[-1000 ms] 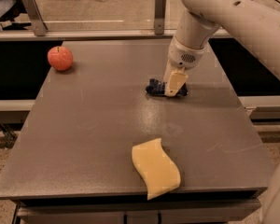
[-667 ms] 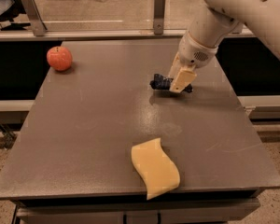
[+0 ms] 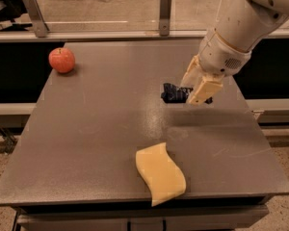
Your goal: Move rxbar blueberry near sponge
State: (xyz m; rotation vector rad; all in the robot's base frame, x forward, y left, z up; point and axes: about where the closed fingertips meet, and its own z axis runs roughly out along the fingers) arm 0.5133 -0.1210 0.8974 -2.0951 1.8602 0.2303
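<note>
Bar (image 3: 172, 93) sits clamped in the closed gripper (image 3: 191, 93), at the far right part of the counter (image 3: 86, 129); the grasp looks done; the sponge (image 3: 160, 173) lies by the near edge, well apart; carrying the bar there and releasing it remain.

The gripper (image 3: 189, 94), in smooth cream plastic, is hanging near the tabletop's right edge, clamping the rxbar blueberry (image 3: 173, 93) in its dark, slightly glossy wrapper. The grey table (image 3: 101, 129) is showing a matt, faintly speckled finish. The sponge (image 3: 161, 173) by the front edge is looking matt, and the apple (image 3: 62, 60) at the far left corner smooth-skinned.
</note>
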